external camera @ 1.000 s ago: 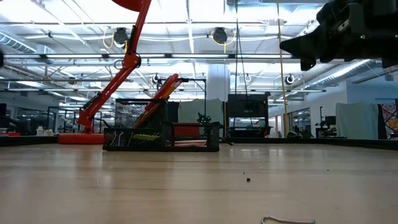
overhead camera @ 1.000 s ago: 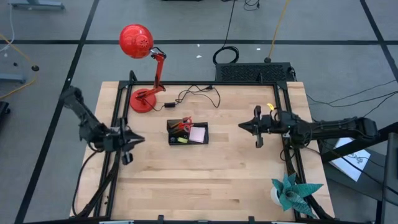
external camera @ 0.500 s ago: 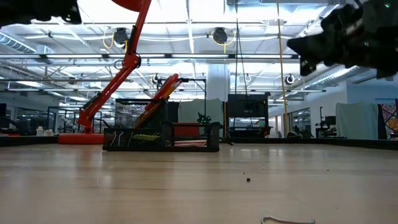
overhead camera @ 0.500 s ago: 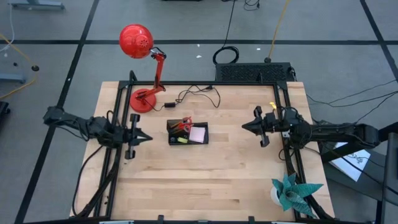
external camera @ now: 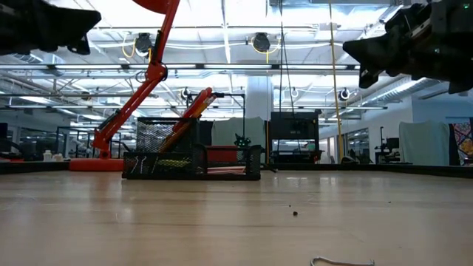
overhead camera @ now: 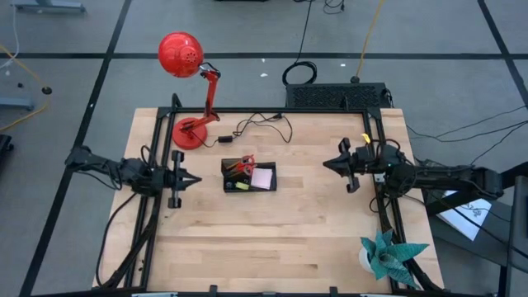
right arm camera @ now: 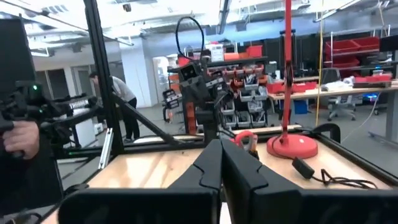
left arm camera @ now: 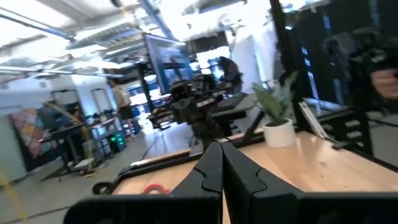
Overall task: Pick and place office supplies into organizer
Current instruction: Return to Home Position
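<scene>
The black organizer (overhead camera: pixel 249 175) stands mid-table. In it are red-handled scissors (overhead camera: pixel 242 165), a pale pink sticky-note pad (overhead camera: pixel 263 176) and a small yellow-green piece (overhead camera: pixel 241 186). In the low view the scissors (external camera: pixel 191 114) lean upright out of its taller mesh compartment (external camera: pixel 159 133). My left gripper (overhead camera: pixel 196 179) hovers shut to the organizer's left, pointing at it, and shows at the top left in the low view (external camera: pixel 92 16). My right gripper (overhead camera: pixel 325 165) hovers shut to the organizer's right, also pointing at it. Both are high above the table and hold nothing.
A red desk lamp (overhead camera: pixel 188 132) with its cable (overhead camera: pixel 262 125) stands at the far left. A black box (overhead camera: pixel 334 95) sits past the far edge. A teal paper plant (overhead camera: pixel 389 252) is at the near right corner. A small bent wire (external camera: pixel 341 261) lies near the front edge.
My left arm has swung round, and its gripper has moved a little toward the organizer and sunk, coming into the low view at the top left. My right gripper has drawn back slightly toward the table's right edge and sunk a little. The organizer has not moved.
</scene>
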Controlling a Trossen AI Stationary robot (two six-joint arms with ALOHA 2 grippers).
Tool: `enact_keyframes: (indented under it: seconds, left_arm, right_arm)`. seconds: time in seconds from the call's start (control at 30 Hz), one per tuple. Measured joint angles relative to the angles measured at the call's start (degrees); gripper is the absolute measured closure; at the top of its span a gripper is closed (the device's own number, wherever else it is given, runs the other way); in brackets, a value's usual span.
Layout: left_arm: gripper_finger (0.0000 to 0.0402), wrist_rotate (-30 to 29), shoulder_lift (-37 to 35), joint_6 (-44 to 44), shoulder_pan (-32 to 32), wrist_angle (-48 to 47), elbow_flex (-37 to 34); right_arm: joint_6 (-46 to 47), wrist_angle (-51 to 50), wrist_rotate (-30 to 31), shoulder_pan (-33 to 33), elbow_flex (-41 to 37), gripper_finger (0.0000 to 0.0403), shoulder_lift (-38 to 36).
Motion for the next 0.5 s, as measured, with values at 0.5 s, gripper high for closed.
enact_keyframes:
  seconds: [0.5]
  left_arm:
    - [0.0401, -20.17, -6.30, -3.51, -11.13, -10.92, 0.18]
  right_arm:
    - [0.41, -23.33, 10.65, 3.52, 3.75, 0.0403, -12.52]
